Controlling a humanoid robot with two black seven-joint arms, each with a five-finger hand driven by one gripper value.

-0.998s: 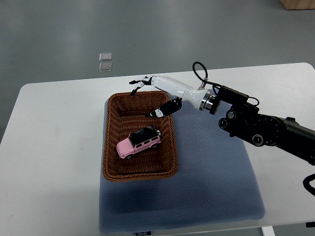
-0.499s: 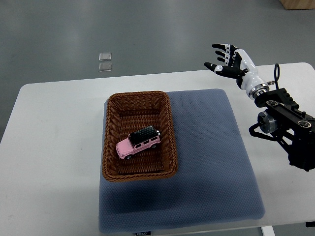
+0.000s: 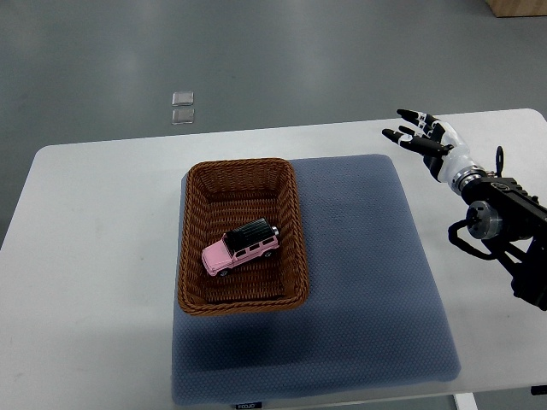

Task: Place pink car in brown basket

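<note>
A white surface (image 3: 102,256) with rounded corners stands on a grey floor (image 3: 256,51). A blue-grey mat (image 3: 367,290) lies flat on it, right of centre, reaching almost to the near edge. A brown basket (image 3: 295,231) sits on the mat's left part, its left rim roughly along the mat's left edge. The surface left of the mat is bare white.

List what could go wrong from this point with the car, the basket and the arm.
1. The pink car lies inside the brown basket on its wheels, so a bump to the basket might roll it against a wall.
2. The basket sits at the left edge of the blue mat; a knock could slide it onto the bare table.
3. The right hand hangs open near the table's far edge; a low sweep might clip it.
</note>
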